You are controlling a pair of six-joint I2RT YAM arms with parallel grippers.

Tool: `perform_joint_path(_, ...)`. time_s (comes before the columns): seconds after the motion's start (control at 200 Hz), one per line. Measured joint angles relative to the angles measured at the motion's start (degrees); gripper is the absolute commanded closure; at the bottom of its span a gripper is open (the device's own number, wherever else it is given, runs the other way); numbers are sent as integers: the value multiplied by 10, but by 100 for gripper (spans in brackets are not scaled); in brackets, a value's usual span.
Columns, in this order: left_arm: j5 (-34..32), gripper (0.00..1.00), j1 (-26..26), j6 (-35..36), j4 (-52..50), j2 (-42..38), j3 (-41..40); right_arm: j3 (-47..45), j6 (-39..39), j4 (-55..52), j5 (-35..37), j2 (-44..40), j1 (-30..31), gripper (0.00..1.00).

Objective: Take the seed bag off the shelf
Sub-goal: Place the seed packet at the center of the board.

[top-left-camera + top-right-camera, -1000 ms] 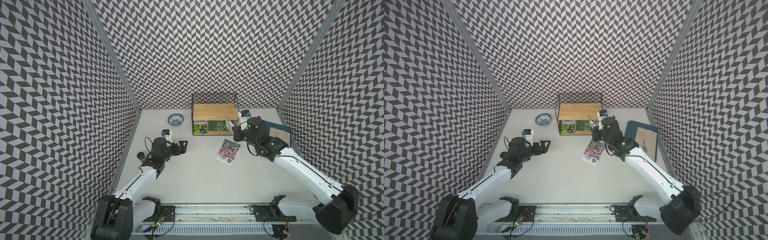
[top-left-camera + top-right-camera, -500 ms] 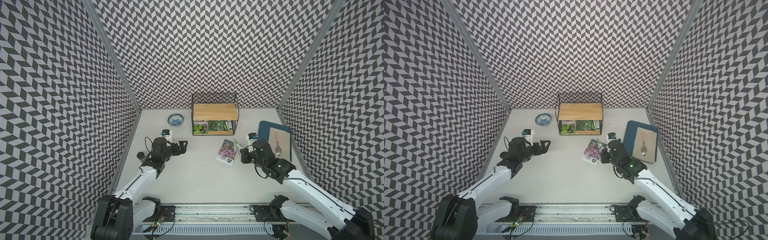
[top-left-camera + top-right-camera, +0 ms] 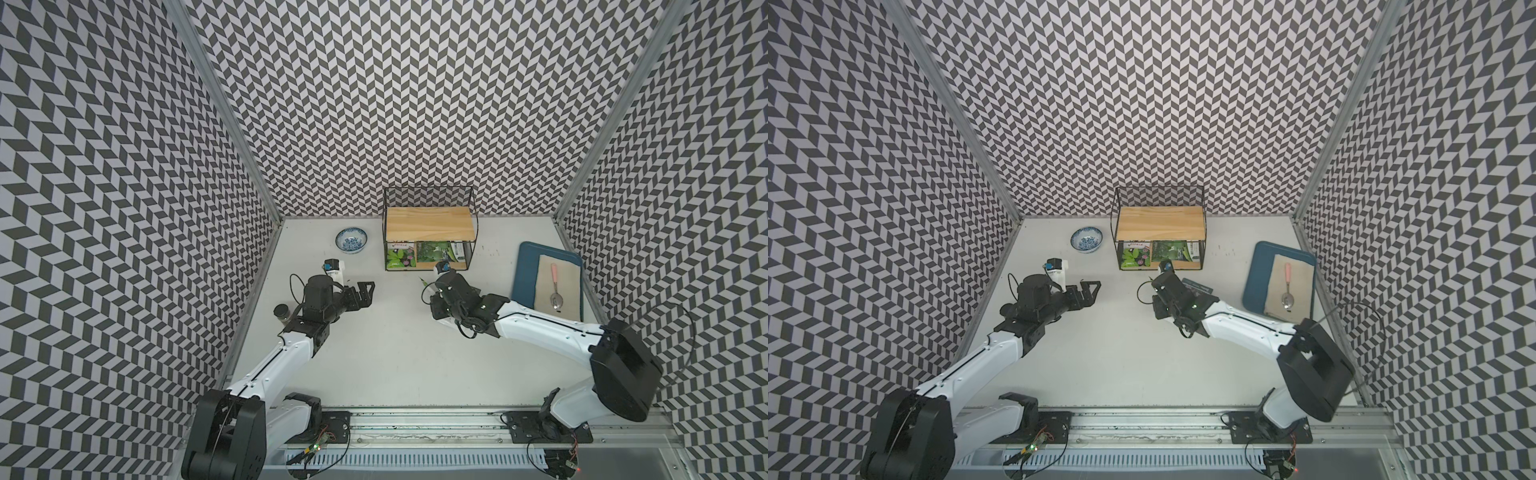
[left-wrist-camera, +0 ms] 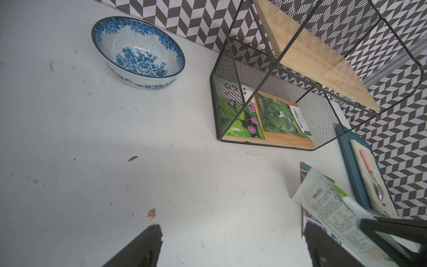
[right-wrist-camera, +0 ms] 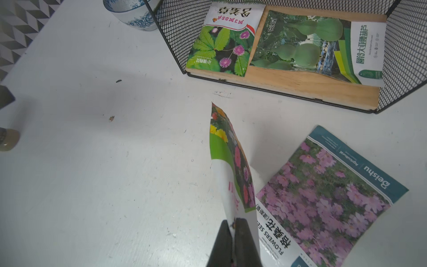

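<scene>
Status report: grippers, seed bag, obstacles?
Left gripper open, idle. Right gripper shut on mixed-flower seed bag, clear of shelf. Pink cosmos packet lies beside it.

Shelf (image 3: pixel 1160 222) against back wall; two seed packets (image 3: pixel 1135 257) flat on lower board. Right gripper (image 3: pixel 1153 283) closed, low, just before it, seed bag (image 3: pixel 1148 276) edge-on. Left gripper (image 3: pixel 1093 293) spread wide, well apart.

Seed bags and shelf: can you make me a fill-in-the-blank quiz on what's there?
On the shelf, the lower board holds ___ seed bags.
The right gripper pinches a seed bag; the left gripper stands ___.
The spoon on the tray has a ___ handle.
Missing: two; open; pink.
</scene>
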Motion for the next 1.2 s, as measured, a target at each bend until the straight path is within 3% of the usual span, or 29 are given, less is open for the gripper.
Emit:
perform_joint_path(0.165,0,0,0,0,0,0,0,52,-3,0,44,87,49,80)
perform_joint_path(0.371,-3,0,0,0,0,0,0,74,10,1,40,150,91,39)
perform_joint_path(0.491,-4,0,0,0,0,0,0,75,18,4,25,155,93,28)
perform_joint_path(0.721,-8,0,1,0,-2,-1,0,65,40,28,3,138,92,27)
perform_joint_path(0.961,3,0,3,-5,17,-9,-2,37,53,40,7,27,83,29)
perform_joint_path(1.202,17,0,3,-5,38,-7,-4,-56,68,115,-52,-29,-12,30)
